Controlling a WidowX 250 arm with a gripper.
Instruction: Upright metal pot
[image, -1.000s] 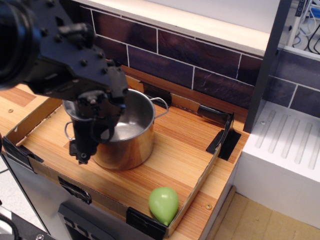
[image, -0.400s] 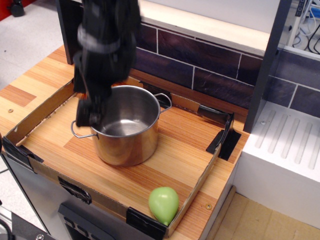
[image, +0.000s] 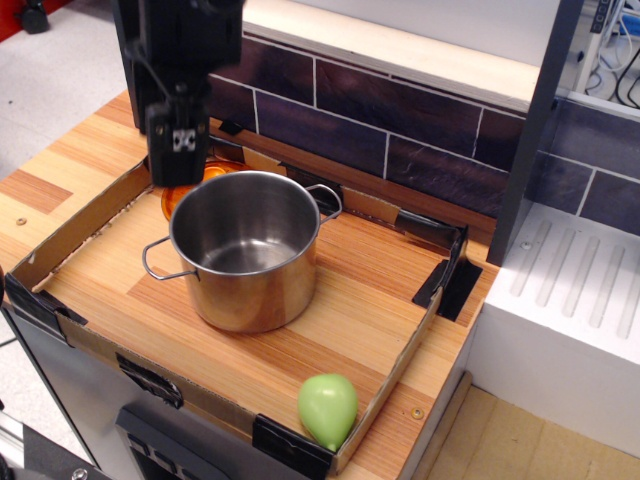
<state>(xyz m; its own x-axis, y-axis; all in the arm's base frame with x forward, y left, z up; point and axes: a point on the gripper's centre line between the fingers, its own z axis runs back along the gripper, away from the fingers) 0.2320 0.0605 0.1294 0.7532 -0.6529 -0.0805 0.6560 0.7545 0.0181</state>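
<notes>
Across the left and centre of the frame, a shallow cardboard tray (image: 70, 235) with brown walls and black tape at its corners sits on a wood-grain counter (image: 45, 190); its floor shows the same pale striped wood. In the upper left of the frame the black gripper (image: 178, 150) hangs down from a dark, boxy arm whose upper part is cut off by the top edge; its fingertips read as one dark block, so how wide they stand cannot be told. Just behind its tip a small orange object (image: 172, 200) peeks out, mostly hidden by the gripper and the pot rim, its shape unclear. Right of that, in the left-centre of the frame, the metal pot (image: 245, 255) stands upright on the tray floor, a shiny steel cylinder with an open mouth, a reflective inside and a thin wire loop handle on each side, apart from the gripper. Lower centre, a smooth green pear-shaped fruit (image: 328, 408) lies against the tray's front wall. Behind runs a dark glossy tiled wall (image: 400, 120), and at the right edge a white ribbed surface (image: 580, 290) is partly cut off.
</notes>
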